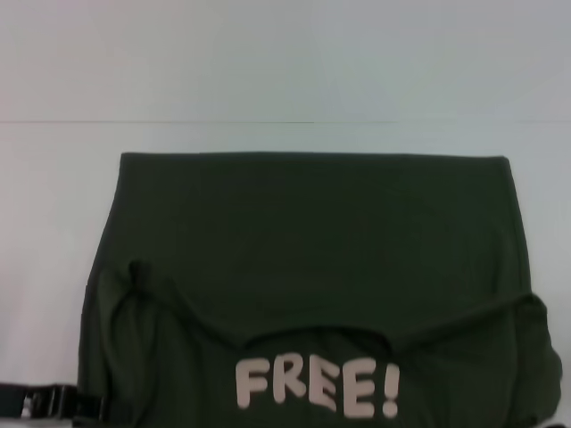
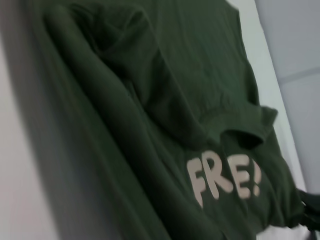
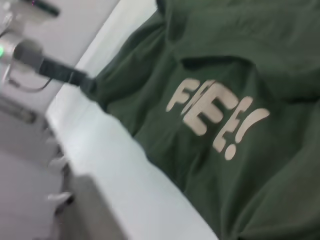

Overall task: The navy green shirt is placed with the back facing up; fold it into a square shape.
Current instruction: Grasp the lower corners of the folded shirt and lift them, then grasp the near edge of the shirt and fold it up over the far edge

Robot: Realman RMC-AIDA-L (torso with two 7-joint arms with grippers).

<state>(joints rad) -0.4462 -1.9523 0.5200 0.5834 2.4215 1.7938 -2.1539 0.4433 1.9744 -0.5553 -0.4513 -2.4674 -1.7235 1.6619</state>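
The navy green shirt [image 1: 312, 241] lies spread on the white table [image 1: 53, 223]. Its near part is turned over, so the pale "FREE!" lettering [image 1: 317, 385] faces up by the near edge, and loose folds bunch on both near sides. My left gripper [image 1: 53, 401] is low at the shirt's near left corner. The right wrist view shows this left gripper [image 3: 82, 80] pinched shut on the shirt's edge [image 3: 97, 90]. A dark piece of my right gripper [image 2: 310, 207] shows at the shirt's opposite near corner [image 2: 292, 212].
Bare white tabletop lies beyond and to the left of the shirt, crossed by a thin seam line [image 1: 285, 122]. The table's near edge [image 3: 115, 170] drops off well away from the lettering, with grey fittings [image 3: 20, 112] below it.
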